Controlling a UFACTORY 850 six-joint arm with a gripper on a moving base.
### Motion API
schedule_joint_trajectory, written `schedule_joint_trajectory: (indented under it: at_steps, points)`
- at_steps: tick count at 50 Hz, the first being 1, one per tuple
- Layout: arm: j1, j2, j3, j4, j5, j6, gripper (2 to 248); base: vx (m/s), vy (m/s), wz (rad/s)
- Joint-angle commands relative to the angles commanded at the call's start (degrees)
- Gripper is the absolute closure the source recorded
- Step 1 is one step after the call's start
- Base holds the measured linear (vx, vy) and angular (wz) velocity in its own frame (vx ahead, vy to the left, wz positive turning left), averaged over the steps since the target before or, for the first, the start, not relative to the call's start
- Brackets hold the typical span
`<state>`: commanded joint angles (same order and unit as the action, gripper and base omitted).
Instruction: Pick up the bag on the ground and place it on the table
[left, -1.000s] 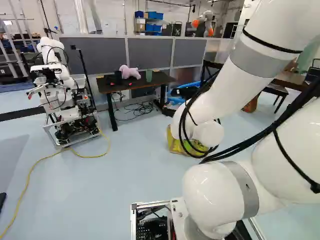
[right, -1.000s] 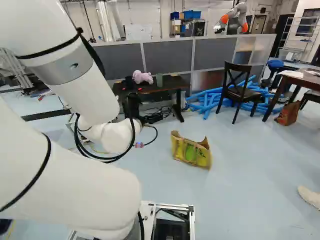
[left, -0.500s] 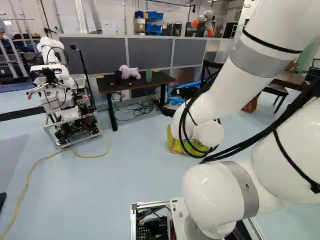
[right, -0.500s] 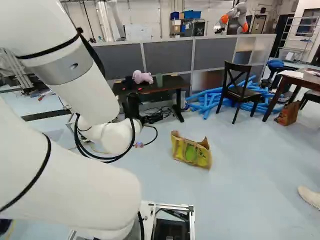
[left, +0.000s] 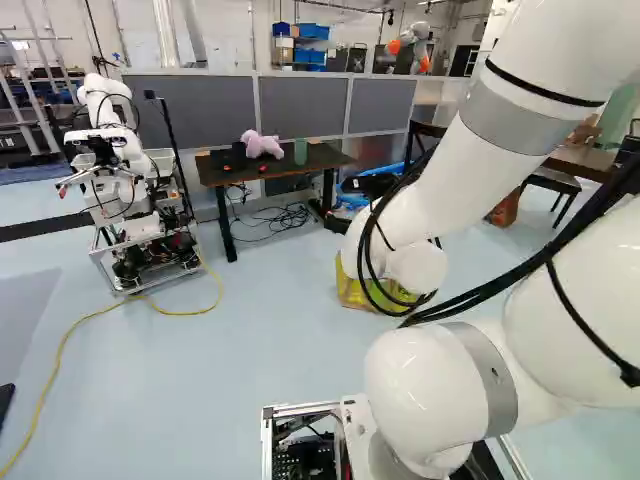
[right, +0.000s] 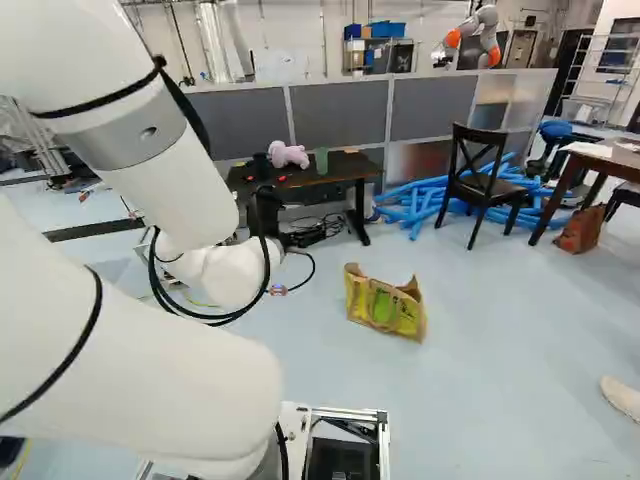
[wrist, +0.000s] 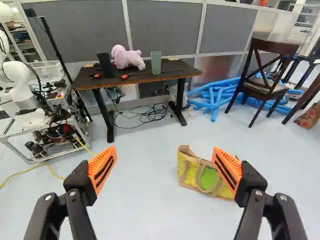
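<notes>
The black gripper (wrist: 164, 148) hangs over the floor (wrist: 150, 205) with its fingers spread wide, orange pads (wrist: 103, 167) facing each other and nothing pinched between them. Beyond the finger on the chair's side, and partly hidden by it, the tan-and-yellow bag (right: 383, 305) sits on the ground, its top edge raised and a handle loop showing against its side.

The scene in both base views has slipped slightly sideways in the last half second while the joint (left: 405, 450) at their foot has held its place — the base has moved, probably a small turn. The white arm (right: 150, 160) has kept its pose against that joint, and the bag its spot on the floor.

For the task, that reads as positioning: the pickup is still to come. The bag looks off the gripper's centre line — lining up and reaching down should come first, with the soft rim liable to fold if pushed.

Farther out stands the dark table (wrist: 172, 74), the likely destination, bearing a pink plush toy (wrist: 125, 57) and a green cup (wrist: 155, 62). A wooden chair (wrist: 265, 85) stands near blue tubes (wrist: 212, 100).
</notes>
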<state>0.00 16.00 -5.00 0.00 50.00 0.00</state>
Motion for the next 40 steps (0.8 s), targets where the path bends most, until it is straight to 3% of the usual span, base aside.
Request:
schedule_joint_trajectory:
  at_steps: [40]
  points:
    - [0.0,0.0,0.0,0.0,0.0,0.0,3,0.081,-0.026,0.002]
